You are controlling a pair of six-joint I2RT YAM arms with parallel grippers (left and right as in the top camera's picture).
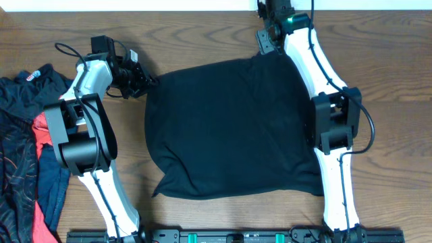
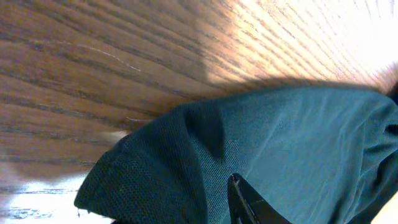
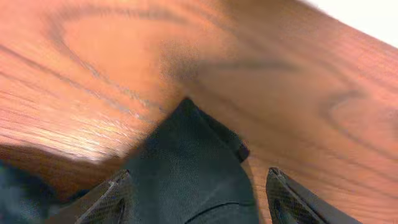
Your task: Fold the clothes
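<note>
Surface: brown wood-grain table [image 1: 202,27], seen from overhead, with both arms reaching in from the near edge.
Main garment: black garment [image 1: 229,128] lies in the middle of the table as a rough, rumpled rectangle with rounded lower corners.
Other clothes: pile of clothes [image 1: 27,135] at the table's left edge, well apart from the black garment; it holds a black patterned piece [image 1: 17,169], a red piece [image 1: 44,128] and a navy piece [image 1: 50,182].
Left gripper: left gripper [image 1: 147,82] sits at the black garment's far left corner. Its wrist view shows only one dark finger [image 2: 242,202] against the fabric, so it cannot be told whether the jaws pinch the cloth.
Right gripper: right gripper [image 1: 265,42] is at the far right corner. In its wrist view the fingers [image 3: 112,202] stand spread wide, with the cloth's pointed corner lying between them, apparently ungripped.
</note>
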